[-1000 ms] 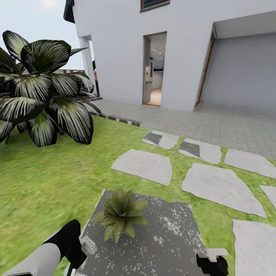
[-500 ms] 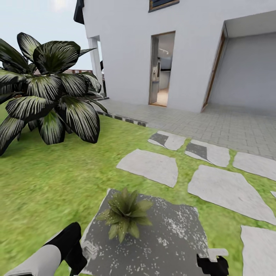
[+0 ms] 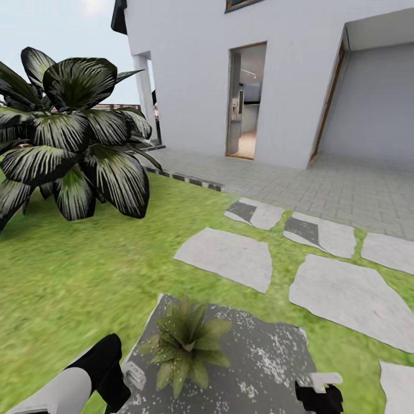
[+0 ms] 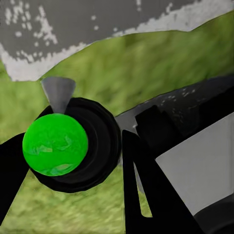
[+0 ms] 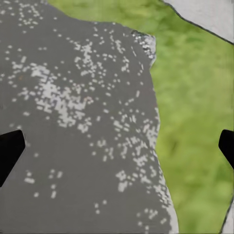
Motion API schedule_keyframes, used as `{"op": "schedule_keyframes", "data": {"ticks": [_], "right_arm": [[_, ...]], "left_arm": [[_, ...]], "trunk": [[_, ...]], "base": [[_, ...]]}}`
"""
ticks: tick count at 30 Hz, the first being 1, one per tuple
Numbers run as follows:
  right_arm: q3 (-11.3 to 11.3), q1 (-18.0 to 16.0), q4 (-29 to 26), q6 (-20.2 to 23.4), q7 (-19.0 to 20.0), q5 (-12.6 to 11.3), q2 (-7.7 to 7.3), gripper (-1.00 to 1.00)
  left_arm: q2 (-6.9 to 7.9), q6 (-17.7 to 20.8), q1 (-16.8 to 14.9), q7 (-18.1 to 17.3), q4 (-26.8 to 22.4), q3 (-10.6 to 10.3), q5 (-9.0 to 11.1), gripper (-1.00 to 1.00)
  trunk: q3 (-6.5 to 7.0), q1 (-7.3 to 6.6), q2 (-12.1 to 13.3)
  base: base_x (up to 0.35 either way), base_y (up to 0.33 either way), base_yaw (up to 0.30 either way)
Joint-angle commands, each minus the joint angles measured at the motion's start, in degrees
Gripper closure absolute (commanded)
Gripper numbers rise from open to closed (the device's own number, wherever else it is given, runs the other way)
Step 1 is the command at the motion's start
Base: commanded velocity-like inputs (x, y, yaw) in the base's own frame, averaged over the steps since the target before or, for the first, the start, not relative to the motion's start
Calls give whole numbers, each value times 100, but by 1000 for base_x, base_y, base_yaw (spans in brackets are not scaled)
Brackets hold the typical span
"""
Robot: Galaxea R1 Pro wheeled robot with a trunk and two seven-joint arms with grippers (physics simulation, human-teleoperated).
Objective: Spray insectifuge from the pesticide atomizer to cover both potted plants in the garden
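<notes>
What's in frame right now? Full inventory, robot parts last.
potted plant: 1, green leaf rosette, on the near dark slab
dark speckled slab: 1, grey, in the lawn at the robot's feet
stepping stones: several, pale grey, across the lawn toward the house
big bush: 1, dark leaves streaked white, left on the lawn
lawn: green
paved patio: grey, along the house
house: white, open doorway
pesticide atomizer: 1, black with green cap, between the left gripper's fingers
left gripper: black, around the atomizer
right gripper: black fingertips wide apart above the slab
</notes>
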Motion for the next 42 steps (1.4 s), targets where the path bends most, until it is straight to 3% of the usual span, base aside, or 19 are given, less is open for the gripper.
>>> {"op": "schedule_keyframes", "data": {"ticks": [1,15,22,34,42], "right_arm": [[-40,-5,12,-26,-16,62,0,-100],[-40,-4,13,-22,-16,63,0,-100],[-40,-7,13,-22,-16,63,0,-100],[-40,-4,13,-22,-16,63,0,-100],[-40,-4,13,-22,-16,63,0,-100]], "left_arm": [[-5,30,-2,-36,1,48,-48,100],[-52,-3,96,-38,71,36,-54,100],[-84,4,104,-27,18,36,-40,100],[-84,-3,104,-27,47,43,-37,100],[-78,-39,104,-62,50,35,-42,100]], "trunk": [[-5,0,-2],[-5,0,-2],[-5,0,-2],[-5,0,-2],[-5,0,-2]], "base": [[25,-12,257],[4,-2,175],[-23,-230,27],[-11,-15,260],[57,-180,29]]}}
